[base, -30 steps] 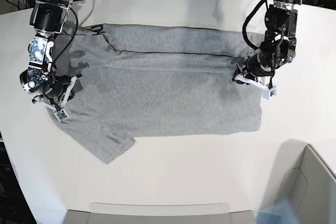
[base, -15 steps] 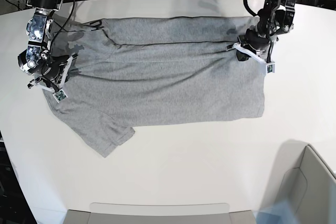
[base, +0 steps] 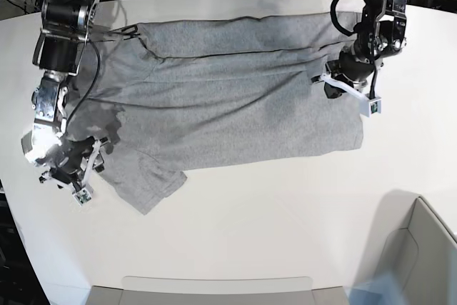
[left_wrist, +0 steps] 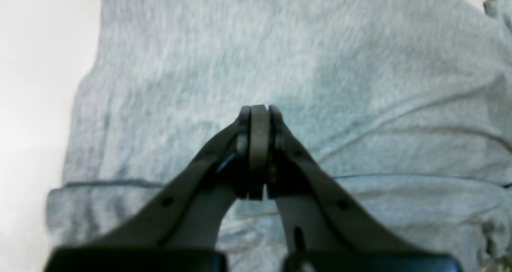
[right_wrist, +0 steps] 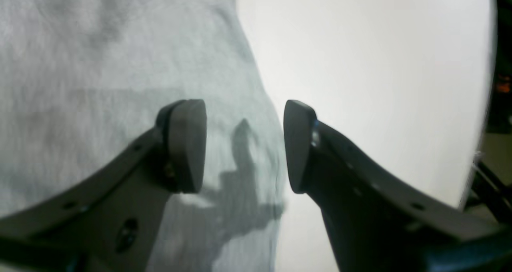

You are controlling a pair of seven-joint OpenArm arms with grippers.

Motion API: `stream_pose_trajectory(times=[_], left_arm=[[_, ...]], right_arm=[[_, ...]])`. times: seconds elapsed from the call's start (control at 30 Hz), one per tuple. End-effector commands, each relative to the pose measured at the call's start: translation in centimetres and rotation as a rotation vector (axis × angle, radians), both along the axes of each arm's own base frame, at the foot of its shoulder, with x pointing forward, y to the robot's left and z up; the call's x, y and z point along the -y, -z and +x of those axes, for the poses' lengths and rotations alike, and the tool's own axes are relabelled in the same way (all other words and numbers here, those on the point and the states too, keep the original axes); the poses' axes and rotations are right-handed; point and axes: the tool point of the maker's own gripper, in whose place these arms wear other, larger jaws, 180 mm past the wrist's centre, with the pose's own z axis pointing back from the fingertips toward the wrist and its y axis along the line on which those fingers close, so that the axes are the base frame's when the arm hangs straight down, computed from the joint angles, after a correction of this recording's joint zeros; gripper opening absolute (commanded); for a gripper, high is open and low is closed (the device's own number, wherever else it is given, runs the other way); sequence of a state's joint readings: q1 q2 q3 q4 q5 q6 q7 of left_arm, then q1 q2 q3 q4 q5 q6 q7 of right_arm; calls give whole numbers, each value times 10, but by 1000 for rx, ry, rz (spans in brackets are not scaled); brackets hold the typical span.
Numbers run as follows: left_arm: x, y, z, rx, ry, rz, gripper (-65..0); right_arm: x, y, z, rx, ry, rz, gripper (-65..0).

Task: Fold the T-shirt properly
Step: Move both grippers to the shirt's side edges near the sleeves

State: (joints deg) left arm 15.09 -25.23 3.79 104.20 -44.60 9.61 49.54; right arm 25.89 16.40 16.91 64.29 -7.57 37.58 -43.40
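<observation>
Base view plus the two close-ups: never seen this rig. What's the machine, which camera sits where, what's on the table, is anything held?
It is a robot with two arms over a white table. The base view looks down on the whole scene. The two close-ups come from cameras on the wrists, each looking along its own tool.

A heather-grey short-sleeved cotton T-shirt lies spread on the table, partly folded lengthwise.

The left tool, on the base view's right, has its jaws closed over the shirt; its close-up shows no cloth clearly pinched between them, so I can't confirm a grip.

The right tool, on the base view's left, has its jaws apart with nothing between them, over the shirt's edge.

A pale grey bin sits at the lower right corner.
</observation>
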Motion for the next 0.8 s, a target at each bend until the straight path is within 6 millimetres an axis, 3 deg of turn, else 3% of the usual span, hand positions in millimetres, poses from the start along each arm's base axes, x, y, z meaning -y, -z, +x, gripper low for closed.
stream_pose_trajectory(times=[0.0,0.2,0.4,0.6,0.77], left_arm=[[1,-5,1,15,8,1,-650],[11,-2,-1,12,-5,-34,-569],[12,-2,-1,11,-4,-36,-566],[17,-2,-1,14,-18,-57,-566],[19,-1,-1,12,-15,-61,-566]], right_arm=[[0,-28,26,85,-14,32,-340],[-16,-25,73,114,2,252,-339],[5,-14,95,159,135,308,-339],[13,14,86,155,167,245,-339],[14,43,65,110,195,252,-339]])
